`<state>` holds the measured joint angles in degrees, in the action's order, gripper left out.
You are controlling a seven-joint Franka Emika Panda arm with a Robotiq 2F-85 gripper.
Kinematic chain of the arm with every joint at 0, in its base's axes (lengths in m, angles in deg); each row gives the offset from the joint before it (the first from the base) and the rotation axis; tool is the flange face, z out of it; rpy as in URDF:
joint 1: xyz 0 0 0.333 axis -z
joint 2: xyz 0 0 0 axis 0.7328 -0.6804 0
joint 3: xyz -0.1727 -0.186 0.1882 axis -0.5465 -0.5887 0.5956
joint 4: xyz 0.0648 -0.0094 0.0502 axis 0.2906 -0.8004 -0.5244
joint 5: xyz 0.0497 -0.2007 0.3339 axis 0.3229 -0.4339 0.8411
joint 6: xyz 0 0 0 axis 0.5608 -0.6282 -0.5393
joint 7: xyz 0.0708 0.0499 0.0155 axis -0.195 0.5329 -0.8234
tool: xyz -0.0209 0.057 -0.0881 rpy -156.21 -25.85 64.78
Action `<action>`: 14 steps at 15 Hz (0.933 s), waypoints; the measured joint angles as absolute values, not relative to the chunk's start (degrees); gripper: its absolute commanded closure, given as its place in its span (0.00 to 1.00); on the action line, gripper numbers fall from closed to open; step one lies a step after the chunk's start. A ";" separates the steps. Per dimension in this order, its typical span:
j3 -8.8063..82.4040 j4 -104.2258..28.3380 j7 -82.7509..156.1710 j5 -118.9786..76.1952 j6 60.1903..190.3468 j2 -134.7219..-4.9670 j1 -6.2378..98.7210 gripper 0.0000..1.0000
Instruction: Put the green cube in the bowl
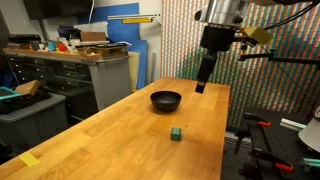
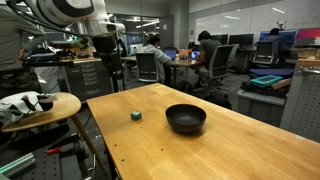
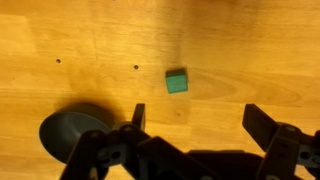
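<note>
hanging high over the far part of the table [image 1: 95, 135], the pincer [image 1: 201, 86] was spread wide and held nothing; in the wrist view its two fingers [image 3: 138, 113] stood apart along the lower frame with only bare wood between them. the green cube [image 3: 177, 81] lay on the table ahead of that gap, toward the top of the wrist picture and a little to the picture's right of the midline, so the coming move seemed to call for a short shift forward and slightly across before any descent. the cube had no long axis to speak of; its faces sat close to square with the line on which the fingers close, so little or no wrist turn looked needed. the bowl [image 3: 70, 132] showed at the lower left of the wrist view, beside the left finger of the pincer, and in both exterior views the bowl [image 1: 166, 99] sat apart from the cube [image 1: 176, 132] with clear wood between them. in an exterior view the cube [image 2: 135, 115] stood nearer the table's side edge than the bowl [image 2: 186, 118] did, yet not at the brink. open wood ringed the cube on every side, so both fingers had room to come down; the main risk looked like nudging so small a block aside.
</note>
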<state>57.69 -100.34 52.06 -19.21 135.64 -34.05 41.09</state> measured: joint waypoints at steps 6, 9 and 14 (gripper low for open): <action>56.55 -99.35 44.97 -18.84 146.76 -44.83 38.26 0.00; 55.59 -97.60 39.80 -18.74 148.76 -50.64 37.77 0.00; 52.94 -92.80 38.48 -23.53 149.02 -59.07 37.79 0.00</action>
<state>52.94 -92.80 38.48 -23.53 149.02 -59.07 37.79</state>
